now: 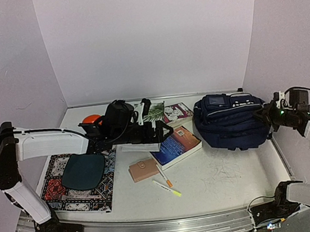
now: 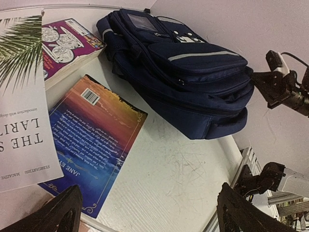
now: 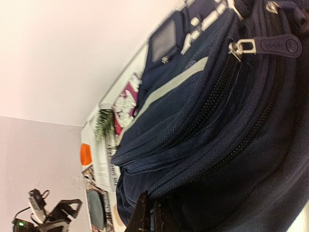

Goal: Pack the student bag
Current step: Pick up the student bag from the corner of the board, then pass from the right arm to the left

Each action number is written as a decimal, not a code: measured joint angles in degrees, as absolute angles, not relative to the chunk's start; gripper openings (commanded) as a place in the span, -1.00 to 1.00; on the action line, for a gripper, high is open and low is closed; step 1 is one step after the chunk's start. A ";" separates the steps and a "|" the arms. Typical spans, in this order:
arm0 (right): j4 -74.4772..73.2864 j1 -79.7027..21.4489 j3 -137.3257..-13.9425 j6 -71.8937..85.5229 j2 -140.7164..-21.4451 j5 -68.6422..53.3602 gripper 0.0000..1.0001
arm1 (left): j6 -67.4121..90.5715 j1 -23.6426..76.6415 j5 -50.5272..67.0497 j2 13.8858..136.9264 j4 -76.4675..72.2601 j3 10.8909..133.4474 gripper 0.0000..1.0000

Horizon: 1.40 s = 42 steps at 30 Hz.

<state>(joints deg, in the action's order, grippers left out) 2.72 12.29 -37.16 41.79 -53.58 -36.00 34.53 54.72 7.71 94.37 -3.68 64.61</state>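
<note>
Noted loose pens [image 1: 168, 188] and a book [image 1: 177, 145] at centre of top view, unpacked. Found left gripper [image 2: 147, 205] spread wide, empty, by the book. Located student bag [image 1: 230, 121] right of centre, zips seemingly closed. Found right gripper [image 3: 148, 215] pinched shut at its right side; cannot tell what is pinched. Judged as opening step; calls for drawing a zip.

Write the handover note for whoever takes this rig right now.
Left gripper: open, empty, above the blue-orange book.
Right gripper: fingers shut against the right side of the student bag; unclear whether they pinch fabric.
The bag lies at the right of the table, and the zips in view are closed.
Done: nothing seen packed.
Left: open the bag. The blue-orange book, purple book, magazine, tan wallet and pens lie outside it.
</note>
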 measured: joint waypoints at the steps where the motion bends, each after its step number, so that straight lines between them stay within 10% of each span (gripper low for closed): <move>1: 2.03 12.27 -38.72 42.21 -53.34 -36.28 -1.00 | 34.42 54.96 7.77 94.97 -3.69 65.45 0.97; 42: 3.57 -7.38 -36.07 51.74 -46.37 -28.82 -1.00 | 64.84 61.41 8.40 116.91 -10.14 85.53 0.76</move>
<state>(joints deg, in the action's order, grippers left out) 3.57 -7.38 -36.07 51.74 -46.37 -28.82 64.84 61.41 8.40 116.91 -10.14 85.53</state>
